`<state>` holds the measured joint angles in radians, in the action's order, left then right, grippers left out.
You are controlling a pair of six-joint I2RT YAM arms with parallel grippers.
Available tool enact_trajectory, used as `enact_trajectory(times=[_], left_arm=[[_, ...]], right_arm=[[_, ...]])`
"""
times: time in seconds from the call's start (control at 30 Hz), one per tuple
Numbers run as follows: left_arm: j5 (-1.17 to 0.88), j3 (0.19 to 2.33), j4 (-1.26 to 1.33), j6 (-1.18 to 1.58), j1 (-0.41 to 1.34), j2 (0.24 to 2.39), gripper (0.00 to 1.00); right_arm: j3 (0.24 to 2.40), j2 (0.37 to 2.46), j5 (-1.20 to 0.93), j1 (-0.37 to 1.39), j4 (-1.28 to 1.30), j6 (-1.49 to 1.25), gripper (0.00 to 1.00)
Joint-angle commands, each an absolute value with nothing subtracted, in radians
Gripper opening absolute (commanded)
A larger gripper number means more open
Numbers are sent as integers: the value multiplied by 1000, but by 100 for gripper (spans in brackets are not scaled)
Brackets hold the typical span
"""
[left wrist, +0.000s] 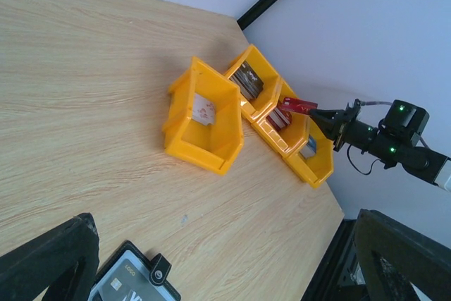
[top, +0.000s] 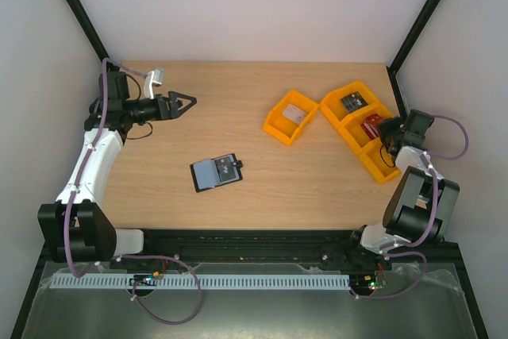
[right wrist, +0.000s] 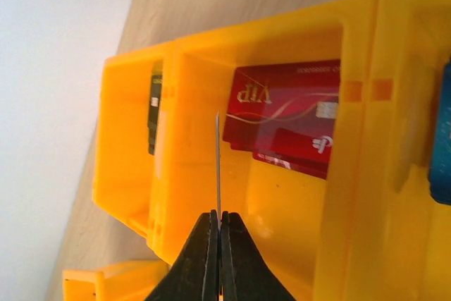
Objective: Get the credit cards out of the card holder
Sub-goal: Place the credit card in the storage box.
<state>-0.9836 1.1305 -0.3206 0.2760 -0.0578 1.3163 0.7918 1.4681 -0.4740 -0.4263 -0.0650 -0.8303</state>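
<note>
A thin card (right wrist: 218, 167) held over the orange tray (right wrist: 282, 209)

The card holder (top: 216, 172) lies open on the surface (top: 309, 180), nearer the left pincer (top: 190, 106), which gapes wide and empty. Farther right, the right pincer (right wrist: 219, 220) pinches the thin card tight, its long edge pointing into the tray's middle box.

Overhead camera looks down on the whole counter (top: 317, 172); left wrist views the orange trays (left wrist: 204, 153) from afar, right wrist close-up.

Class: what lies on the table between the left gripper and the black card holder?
Nothing but bare wood of the table separates the left gripper from the card holder; the top view shows it.
</note>
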Motion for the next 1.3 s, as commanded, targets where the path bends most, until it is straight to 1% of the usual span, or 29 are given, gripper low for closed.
enact_trajectory(times=[0.0, 0.17, 1.03, 1.17, 1.23, 1.27], left_arm=[[-1008, 1121, -319, 270, -69, 1321, 99], [-1009, 1122, -318, 271, -72, 1323, 99], [-1019, 1086, -279, 309, -81, 1327, 99], [-1019, 1087, -281, 311, -82, 1323, 99], [-1018, 1087, -281, 311, -84, 1321, 99], [-1017, 1088, -280, 311, -86, 1321, 99]], right_arm=[[801, 1457, -473, -431, -155, -883, 2], [824, 1483, -415, -432, -139, -889, 2], [870, 1613, -381, -431, -187, -900, 2], [887, 1629, -366, -431, -178, -898, 8], [904, 1636, -356, -431, -161, -898, 15], [911, 1637, -347, -431, -143, -898, 21]])
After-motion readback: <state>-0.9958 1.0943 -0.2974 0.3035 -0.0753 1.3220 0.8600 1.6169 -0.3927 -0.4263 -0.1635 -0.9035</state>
